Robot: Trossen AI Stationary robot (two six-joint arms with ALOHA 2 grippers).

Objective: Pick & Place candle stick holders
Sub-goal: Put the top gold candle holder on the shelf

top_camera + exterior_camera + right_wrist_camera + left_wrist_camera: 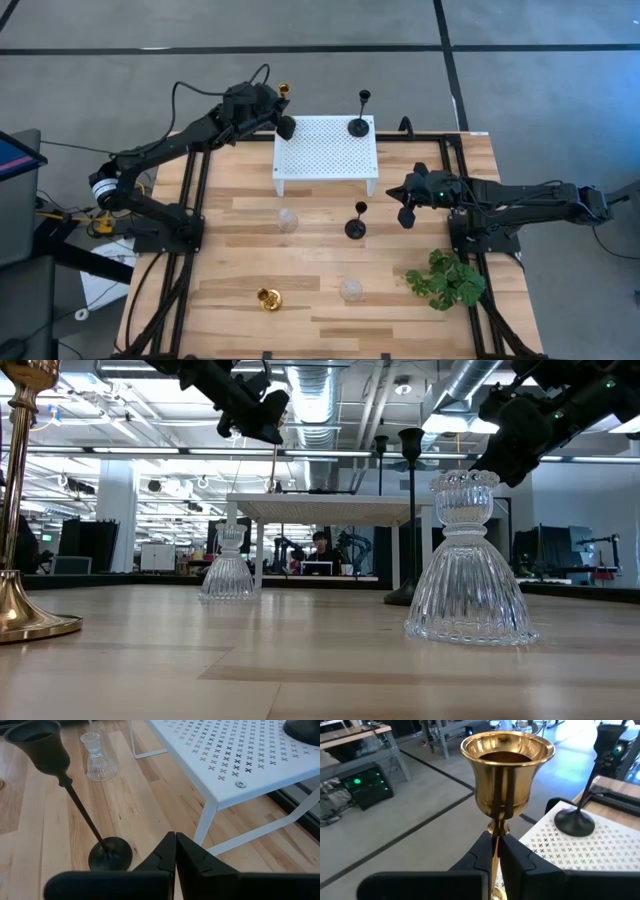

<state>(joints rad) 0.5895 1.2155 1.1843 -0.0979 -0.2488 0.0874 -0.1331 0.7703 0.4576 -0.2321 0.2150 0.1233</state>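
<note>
Here the left gripper hangs in the air at the far left corner of the white perforated platform, its fingers clamped on the thin stem of a tall gold candle stick holder, cup uppermost. One tall black candle stick holder stands on the platform near its far right corner. The right gripper hovers over the wooden table just beside the platform's near right leg, fingers pressed together and holding nothing. A second tall black holder stands on the table in front of the platform, near that gripper. A clear glass holder sits on the table before the platform's left side, another glass holder nearer the front edge, and a tall gold holder to its left. A green leafy plant lies at the table's right side.
</note>
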